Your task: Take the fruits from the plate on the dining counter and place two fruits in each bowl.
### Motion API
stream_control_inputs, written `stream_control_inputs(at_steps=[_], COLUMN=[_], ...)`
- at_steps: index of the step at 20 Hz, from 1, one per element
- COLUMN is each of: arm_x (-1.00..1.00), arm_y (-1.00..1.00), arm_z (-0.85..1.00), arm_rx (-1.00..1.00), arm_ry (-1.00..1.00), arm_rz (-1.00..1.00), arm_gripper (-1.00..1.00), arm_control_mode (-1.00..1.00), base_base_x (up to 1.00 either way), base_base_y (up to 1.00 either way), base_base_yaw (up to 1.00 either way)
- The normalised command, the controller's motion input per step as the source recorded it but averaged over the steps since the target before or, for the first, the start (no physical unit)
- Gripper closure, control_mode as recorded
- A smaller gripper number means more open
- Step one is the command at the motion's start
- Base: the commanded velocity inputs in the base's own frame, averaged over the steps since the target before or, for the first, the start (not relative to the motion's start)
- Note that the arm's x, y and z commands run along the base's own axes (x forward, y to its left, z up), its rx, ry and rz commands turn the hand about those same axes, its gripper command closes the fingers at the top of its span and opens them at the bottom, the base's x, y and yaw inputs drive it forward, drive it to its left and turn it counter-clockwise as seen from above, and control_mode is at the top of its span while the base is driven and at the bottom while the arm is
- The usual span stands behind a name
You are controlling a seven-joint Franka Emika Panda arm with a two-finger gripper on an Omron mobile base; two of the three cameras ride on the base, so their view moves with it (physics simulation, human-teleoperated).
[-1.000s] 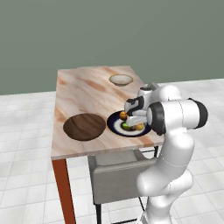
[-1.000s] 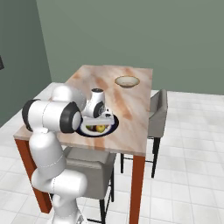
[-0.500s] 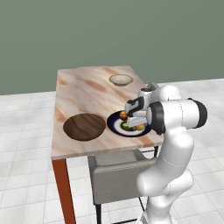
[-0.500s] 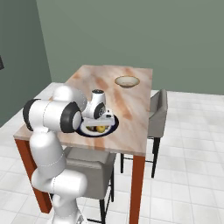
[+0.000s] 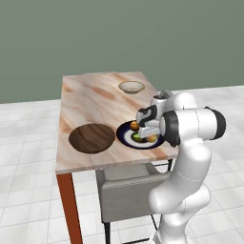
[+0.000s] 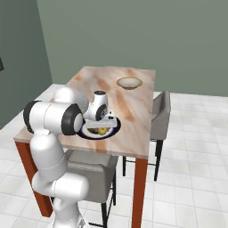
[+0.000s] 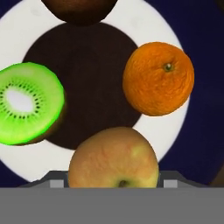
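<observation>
Your fruits sit on the plate point(image 7: 17, 26), and in the hand view the yellow apple point(image 7: 113, 158) lies at the bottom centre, right between the gripper point(image 7: 113, 179) tips. The halved kiwi point(image 7: 29, 108) is at the left, the orange point(image 7: 158, 78) at the upper right, and a brown fruit point(image 7: 78, 9) is cut off by the top edge. Against the earlier base views, the arm and plate look much the same; no fruit has left. You cannot tell from these views whether the jaws are clamped on the apple or merely beside it. In the left base view the plate point(image 5: 125, 136) lies right of centre on the dining counter point(image 5: 90, 102), the wooden bowl point(image 5: 92, 138) just left of it, the cream bowl point(image 5: 131, 86) at the upper centre. The gripper point(image 5: 145, 129) hangs over the plate.
</observation>
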Motion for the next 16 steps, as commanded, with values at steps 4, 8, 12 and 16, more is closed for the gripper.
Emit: stream_control_inputs(at_steps=[4, 8, 12, 16], arm_x=[0.0, -0.32, -0.38, -0.16], arm_y=[0.0, 0.28, 0.4, 0.5], arm_z=[0.0, 0.49, 1.0, 0.99], arm_rx=[0.0, 0.0, 0.0, 0.01], arm_ry=[0.0, -0.03, -0.05, -0.01], arm_rz=[0.0, 0.0, 0.02, 0.04], arm_gripper=[1.0, 1.0, 1.0, 1.0], arm_control_mode=[-1.0, -1.0, -1.0, -1.0], base_base_x=[0.0, 0.0, 0.0, 0.0], base_base_y=[0.0, 0.0, 0.0, 0.0], base_base_yaw=[0.0, 0.0, 0.0, 0.0])
